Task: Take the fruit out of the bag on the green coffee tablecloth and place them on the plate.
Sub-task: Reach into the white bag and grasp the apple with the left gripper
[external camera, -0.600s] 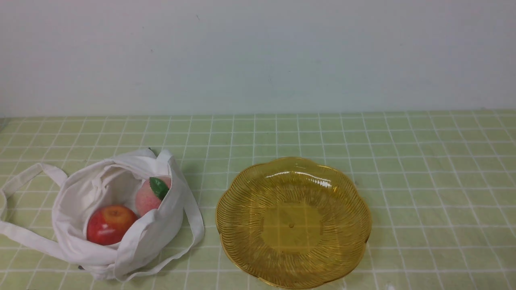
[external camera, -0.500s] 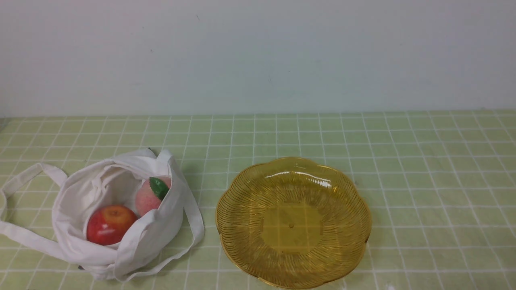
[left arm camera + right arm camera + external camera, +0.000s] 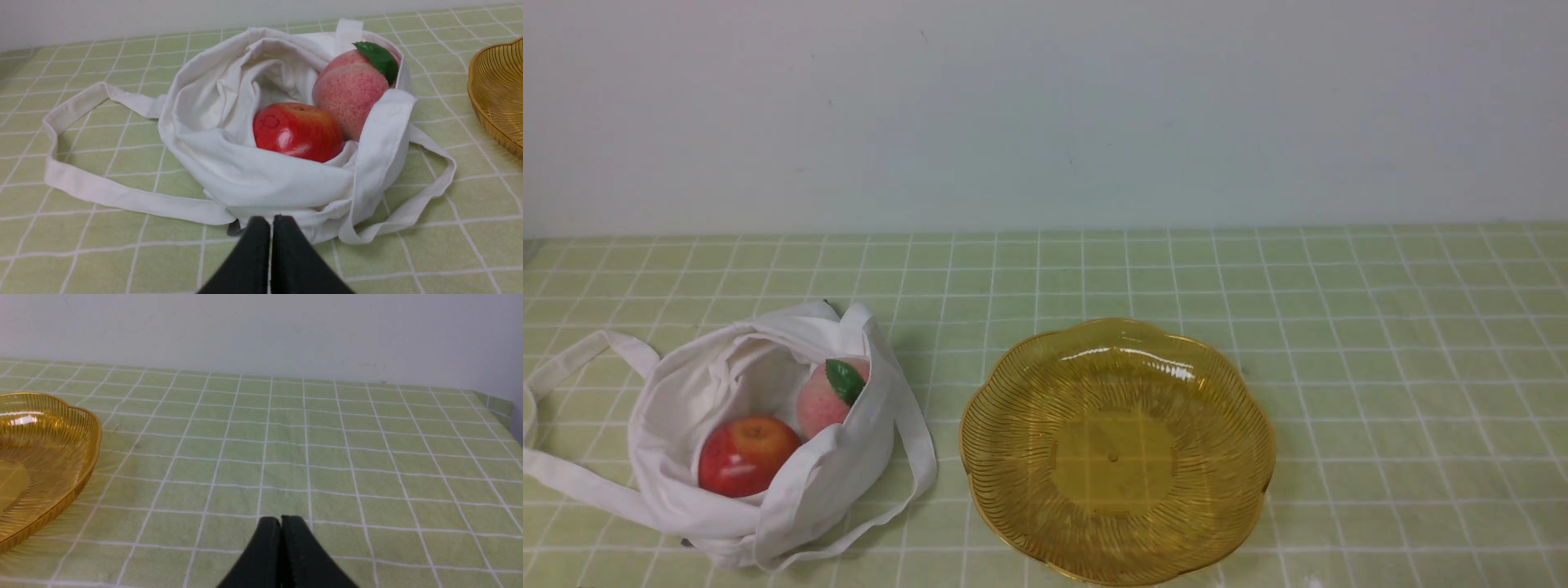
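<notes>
Front view: one green coffee tablecloth (image 3: 1380, 327) is covering the whole work surface, with thin white grid lines running across it. A plain pale wall (image 3: 1045, 114) is standing behind.

One plate (image 3: 1116, 452) is sitting right of centre: amber, see-through, ribbed, scalloped rim. No fruit is lying on it.

One bag (image 3: 678, 400) is sitting just left of the plate, white cloth, mouth gaping upward. It has two straps. One strap (image 3: 572, 363) is looping out on the far left, and the other (image 3: 919, 457) is trailing down the plate side, near the rim but not touching it.

Fruit count is two, and both are sitting inside the bag. One apple (image 3: 745, 455), red with a yellow-orange top, is lying nearer the robot. One peach (image 3: 823, 404) is leaning behind it against the bag wall on the plate side, touching the apple. One green leaf (image 3: 845, 380) is sticking up from the peach.

Left wrist view: a faint outlined mark is showing on the apple skin, too small to read as writing.

The left gripper (image 3: 271, 222) is clenched, black fingers pressing together with nothing between them. It is hovering just short of the bag's near edge.

The right gripper (image 3: 281, 520) is clenched too, gripping nothing. It is hanging over bare tablecloth, well apart from the plate.
</notes>
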